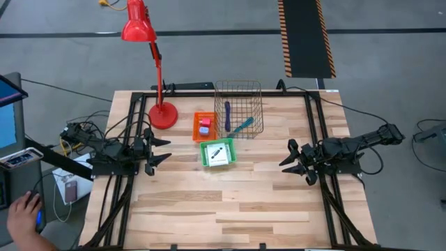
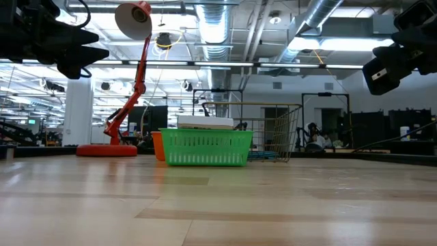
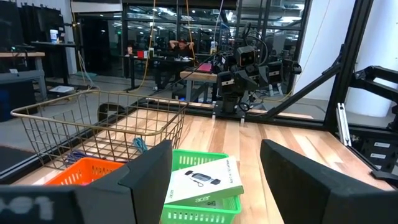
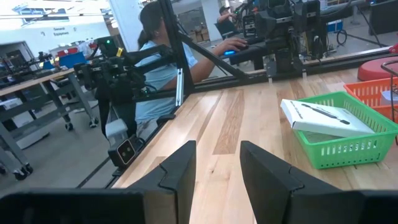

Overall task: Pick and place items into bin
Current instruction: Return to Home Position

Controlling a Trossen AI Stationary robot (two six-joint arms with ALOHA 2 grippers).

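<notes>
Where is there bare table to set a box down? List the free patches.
Free: the whole table half away from the lamp, beyond the green basket, left gripper and right gripper; also the strip between green basket and right gripper. Crowded: lamp, orange bin, wire basket and green basket, packed close together.

Wire mesh basket (image 1: 238, 108): far-centre of wooden table (image 1: 230, 209); purple pen (image 1: 227, 116), teal pen (image 1: 241, 126) inside.
Orange plastic bin (image 1: 197, 132): just beside its left side; pink block (image 1: 205, 123), lavender block (image 1: 203, 130) inside.
Green plastic basket (image 1: 206, 156): just before both; white card pack (image 1: 219, 154) on top.
Red desk lamp (image 1: 163, 116): left of bin.
</notes>
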